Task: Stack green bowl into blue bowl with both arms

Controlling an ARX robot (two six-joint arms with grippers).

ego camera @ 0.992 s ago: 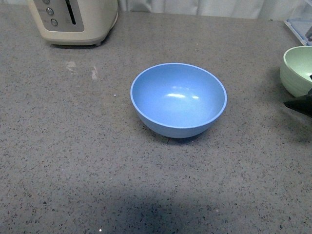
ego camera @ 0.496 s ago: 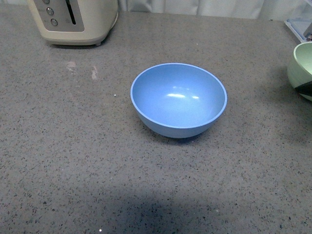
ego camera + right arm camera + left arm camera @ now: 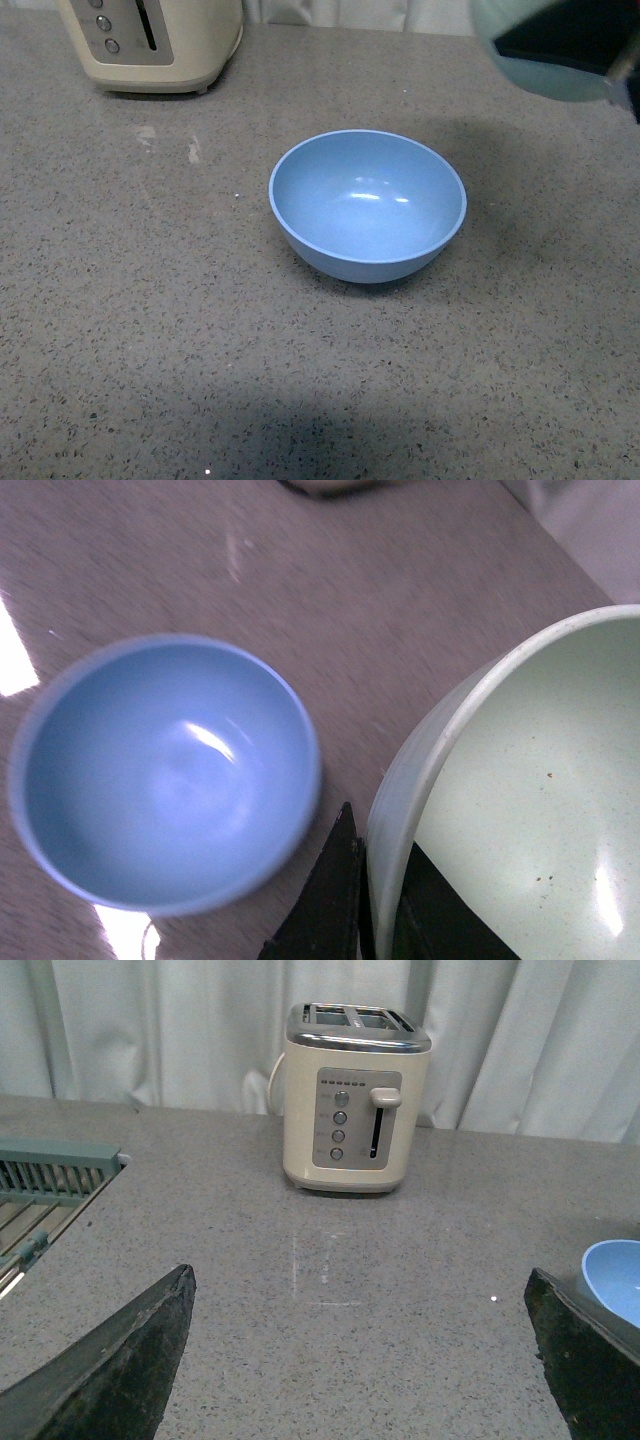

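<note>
The green bowl point(image 3: 530, 810): who has hold of it? (Desk)

The right end effector point(image 3: 380, 880). Its jaws are closed down on the rim, one dark finger inside the wall and one outside, a pinch at a single spot. The bowl hangs clear of the table point(image 3: 150, 320), blurred in the upper corner of the front view, at about 1 o'clock from the blue bowl point(image 3: 367, 205). (Photographer)

And the other arm? (Desk)

The left end effector point(image 3: 350, 1380) is spread wide and carries nothing, well apart from both bowls. The blue bowl shows only at the edge of its camera's frame. That bowl sits upright and empty mid-table, with a cream toaster point(image 3: 150, 40) at its 11 o'clock. (Photographer)

What could spoil it? (Desk)

Three things, by my reading. A one-point grip on a smooth rim may let the green bowl swing or slip if the arm stops hard. Coming in low from 1 o'clock, its base could clip the blue bowl's rim and shove or tip it, since nothing braces that bowl. And a release off-centre would leave the green bowl cocked on the rim instead of nested. (Photographer)
</note>
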